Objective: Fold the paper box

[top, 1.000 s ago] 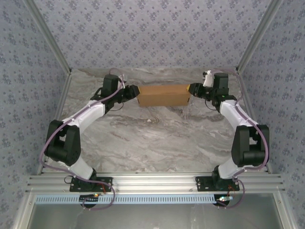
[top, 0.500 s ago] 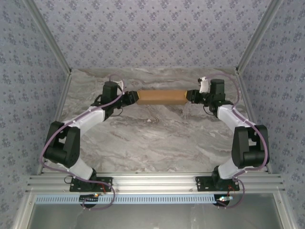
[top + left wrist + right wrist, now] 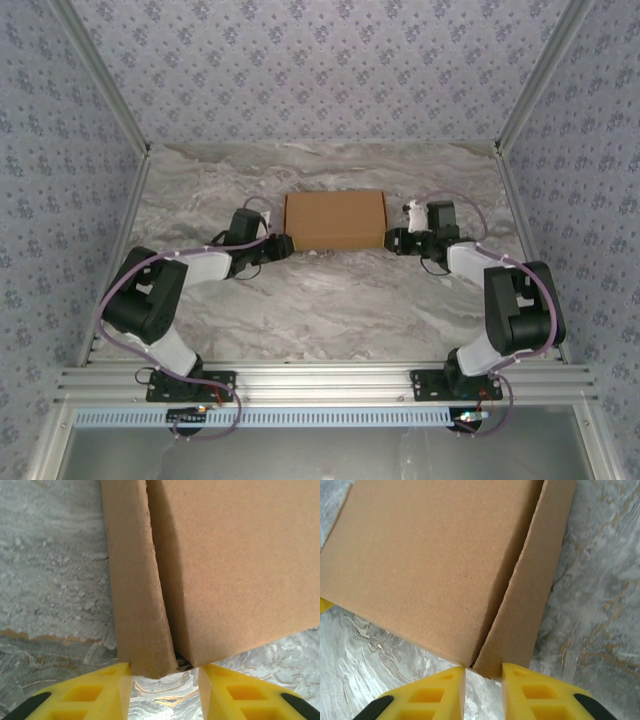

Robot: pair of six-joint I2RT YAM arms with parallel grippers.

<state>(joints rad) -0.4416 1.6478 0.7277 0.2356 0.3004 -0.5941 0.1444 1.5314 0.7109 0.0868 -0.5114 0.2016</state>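
Both arms stretch out low between flowery walls (image 3: pixel 330 70). The left gripper (image 3: pixel 165 669) and right gripper (image 3: pixel 483 669) are each a little open at a near corner of the paper box (image 3: pixel 334 220). It lies flat on the gray marble table (image 3: pixel 330 300).

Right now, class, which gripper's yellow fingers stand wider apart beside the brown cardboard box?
The left gripper; its finger gap is wider than the right gripper's.
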